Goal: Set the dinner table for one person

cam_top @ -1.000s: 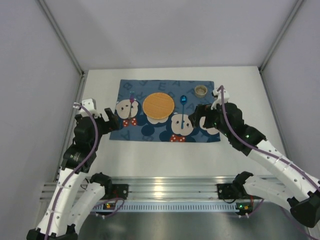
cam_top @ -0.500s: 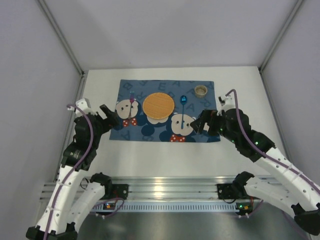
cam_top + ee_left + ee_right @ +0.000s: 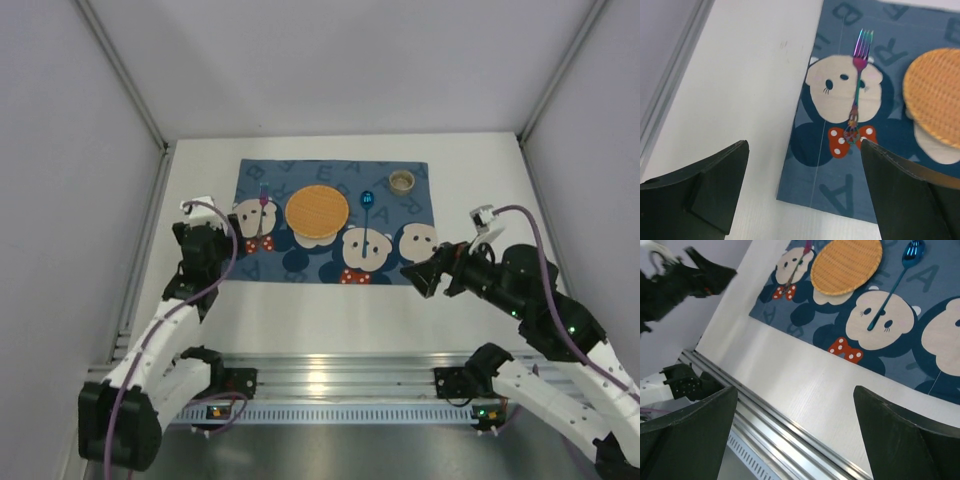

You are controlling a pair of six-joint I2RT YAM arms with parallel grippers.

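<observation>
As far as the setting can be judged from how things lie, it looks finished or very close to it. A blue bear-patterned placemat (image 3: pixel 310 262) lies flat on the white worktop (image 3: pixel 330 300), centred between the left and right edges and closer to the far edge than to the near one. On the mat, a round woven orange plate (image 3: pixel 317 211) sits in the middle, toward the mat's far edge. A rainbow-tinted fork (image 3: pixel 857 92) lies just left of the plate, apart from it, with its tines toward the far edge. A blue spoon (image 3: pixel 368 212) lies just right of the plate, bowl toward the far edge. A small cup (image 3: pixel 402 181) stands at the mat's far right corner. Every piece seems straight and inside the mat's border.

The left pincer (image 3: pixel 803 150) hangs above the mat's near left corner with its fingers spread wide and nothing between them. The right pincer (image 3: pixel 795 392) hangs over the bare strip of worktop near the mat's near right corner, likewise spread wide and empty. Neither touches any item.

No knife, napkin or other loose piece shows anywhere on the worktop, so nothing appears left to place. At most, I judge, the arms need to draw back toward the near edge.
</observation>
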